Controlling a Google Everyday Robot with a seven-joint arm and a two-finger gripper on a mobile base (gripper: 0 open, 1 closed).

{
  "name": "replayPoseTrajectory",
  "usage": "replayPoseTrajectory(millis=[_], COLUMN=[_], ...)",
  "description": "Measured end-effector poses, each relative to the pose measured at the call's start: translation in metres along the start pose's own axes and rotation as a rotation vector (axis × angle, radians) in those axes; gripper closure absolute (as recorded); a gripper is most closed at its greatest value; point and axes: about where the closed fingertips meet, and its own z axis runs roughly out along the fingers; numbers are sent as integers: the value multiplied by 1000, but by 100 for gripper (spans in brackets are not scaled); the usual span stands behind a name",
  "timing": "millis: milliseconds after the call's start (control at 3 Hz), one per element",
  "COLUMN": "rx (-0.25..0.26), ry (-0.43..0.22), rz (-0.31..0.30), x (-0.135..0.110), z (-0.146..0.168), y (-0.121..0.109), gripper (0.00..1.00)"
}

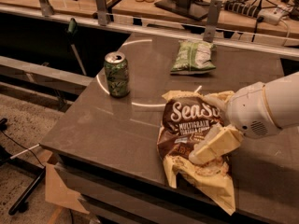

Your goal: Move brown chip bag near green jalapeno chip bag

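Note:
The brown chip bag (pixel 187 122) lies crinkled at the table's front right, its pale yellow end hanging over the front edge. The green jalapeno chip bag (pixel 194 57) lies flat at the back of the table, well apart from the brown bag. My gripper (pixel 212 124) reaches in from the right on a white arm and sits low over the brown bag's right side. It is open, with one finger (pixel 216 146) lying on the bag's lower half and the other by the bag's upper right edge. The arm hides part of the bag's lettering.
A green soda can (pixel 117 73) stands upright at the left of the dark table (pixel 107 125). A railing with metal posts (pixel 100 3) runs behind the table, with desks and cables beyond. The floor drops off on the left.

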Motion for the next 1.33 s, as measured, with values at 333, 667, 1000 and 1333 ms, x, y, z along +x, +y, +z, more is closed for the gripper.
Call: replayPoseTrajectory(millis=[333, 667, 1000, 1333], rx=[-12, -23, -8, 120], ry=[7, 22, 30, 86], rz=[-12, -29, -24, 21], x=[2, -2, -2, 15], z=[6, 10, 8, -20], y=[-2, -8, -18, -60], gripper=[41, 63, 94, 100])
